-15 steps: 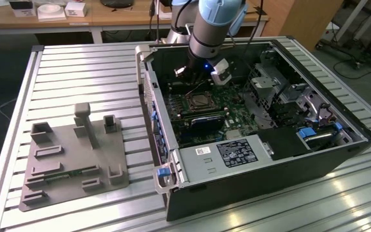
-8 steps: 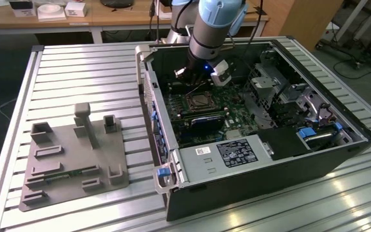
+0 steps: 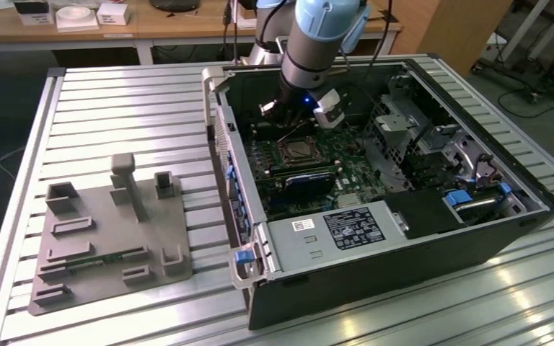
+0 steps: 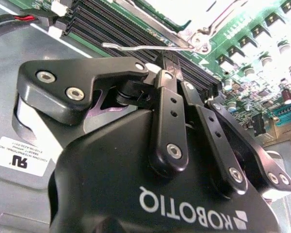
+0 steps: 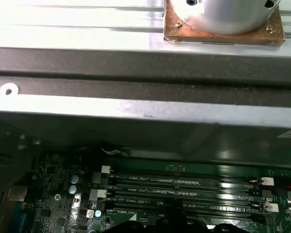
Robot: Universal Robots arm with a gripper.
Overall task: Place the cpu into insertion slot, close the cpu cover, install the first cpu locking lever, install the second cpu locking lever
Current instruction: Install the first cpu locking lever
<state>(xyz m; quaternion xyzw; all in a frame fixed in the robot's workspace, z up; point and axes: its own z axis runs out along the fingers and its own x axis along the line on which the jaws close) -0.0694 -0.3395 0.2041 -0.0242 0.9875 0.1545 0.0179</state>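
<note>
Pincer low inside an open computer case, narrowed to almost nothing beside a wire locking lever.

At the exterior view's left, a grey fixture plate flat on the slatted bench. Further right, inside the case, a green motherboard with the cpu lying in the insertion slot, silvery cpu cover framing it, just below the arm. In the second wrist view, black fingers pressed close together, tips right at the thin lever; cannot tell whether touching. Long memory slots alongside in the first wrist view. Toward the exterior view's right, a metal drive cage and a silver-grey box with a black label.
</note>
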